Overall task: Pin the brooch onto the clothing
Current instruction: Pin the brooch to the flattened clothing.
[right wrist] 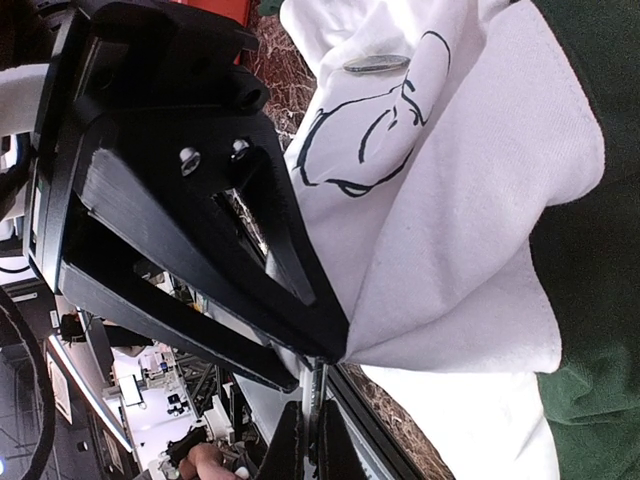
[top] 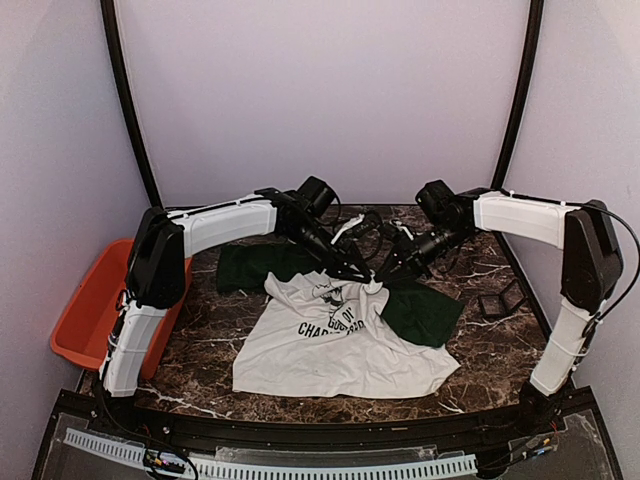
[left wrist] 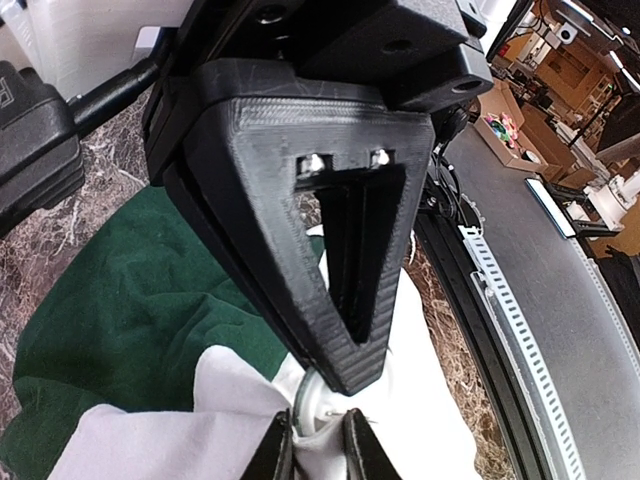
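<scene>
The clothing (top: 340, 350), a white T-shirt with dark green sleeves and a black print, lies spread on the marble table (top: 500, 350). Both grippers meet at its collar end. My left gripper (left wrist: 318, 440) is shut on a raised fold of the white cloth (left wrist: 200, 440). The brooch (left wrist: 312, 405), a small round pale disc with a thin pin, sits right at that fold. My right gripper (right wrist: 315, 435) is shut on the brooch (right wrist: 318, 385), which shows edge-on between its fingers. In the top view, the left gripper (top: 355, 270) and right gripper (top: 388, 270) nearly touch.
An orange bin (top: 85, 310) hangs off the table's left side. A small black stand (top: 497, 300) sits at the right. A white slotted rail (top: 270, 465) runs along the near edge. A small grey oval (right wrist: 375, 63) lies on the shirt's print.
</scene>
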`<state>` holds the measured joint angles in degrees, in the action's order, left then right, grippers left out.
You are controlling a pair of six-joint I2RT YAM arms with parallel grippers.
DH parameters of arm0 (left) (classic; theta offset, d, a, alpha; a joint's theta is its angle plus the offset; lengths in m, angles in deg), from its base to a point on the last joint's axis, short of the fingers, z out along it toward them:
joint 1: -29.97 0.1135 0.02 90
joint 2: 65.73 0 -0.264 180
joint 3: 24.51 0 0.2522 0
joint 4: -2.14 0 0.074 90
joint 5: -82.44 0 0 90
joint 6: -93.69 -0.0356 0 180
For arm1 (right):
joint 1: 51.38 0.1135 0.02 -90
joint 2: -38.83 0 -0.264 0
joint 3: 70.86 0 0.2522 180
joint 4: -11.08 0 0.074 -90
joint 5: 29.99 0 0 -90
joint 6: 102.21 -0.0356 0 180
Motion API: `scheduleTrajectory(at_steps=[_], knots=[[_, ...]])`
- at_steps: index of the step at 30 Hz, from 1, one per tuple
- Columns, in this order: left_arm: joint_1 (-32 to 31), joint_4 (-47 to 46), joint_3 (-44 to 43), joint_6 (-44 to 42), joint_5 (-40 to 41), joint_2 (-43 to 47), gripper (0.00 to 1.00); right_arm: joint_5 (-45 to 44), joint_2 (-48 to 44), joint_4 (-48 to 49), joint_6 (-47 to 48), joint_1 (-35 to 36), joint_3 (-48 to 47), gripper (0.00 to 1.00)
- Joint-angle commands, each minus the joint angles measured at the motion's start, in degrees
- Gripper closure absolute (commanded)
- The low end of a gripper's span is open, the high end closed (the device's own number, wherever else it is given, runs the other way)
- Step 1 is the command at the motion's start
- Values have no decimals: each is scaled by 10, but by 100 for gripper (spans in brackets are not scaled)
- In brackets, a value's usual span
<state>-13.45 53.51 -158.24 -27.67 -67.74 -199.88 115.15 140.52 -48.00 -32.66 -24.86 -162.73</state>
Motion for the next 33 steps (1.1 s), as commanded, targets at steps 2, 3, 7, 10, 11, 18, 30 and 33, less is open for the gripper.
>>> scheduleTrajectory(at_steps=[2,3,7,10,11,18,30,33], knots=[[-41,34,-10,-16,-23,-1,82,-3,10,64,0,3,-31,100],[-41,34,-10,-17,-22,-1,82,-4,10,64,0,3,-32,100],[-45,36,-11,-19,-18,-1,82,-5,13,64,-1,2,-34,100],[-48,37,-11,-21,-16,-1,82,-5,13,63,-2,3,-35,100],[-48,38,-12,-21,-16,-1,82,-5,14,63,-2,3,-35,100],[-48,50,-14,-30,-17,0,81,-5,19,64,-3,-1,-37,100],[-48,55,-15,-36,-26,-1,78,-7,25,64,-3,-4,-37,100],[-48,55,-15,-37,-28,-1,77,-10,25,63,-4,-4,-37,100]])
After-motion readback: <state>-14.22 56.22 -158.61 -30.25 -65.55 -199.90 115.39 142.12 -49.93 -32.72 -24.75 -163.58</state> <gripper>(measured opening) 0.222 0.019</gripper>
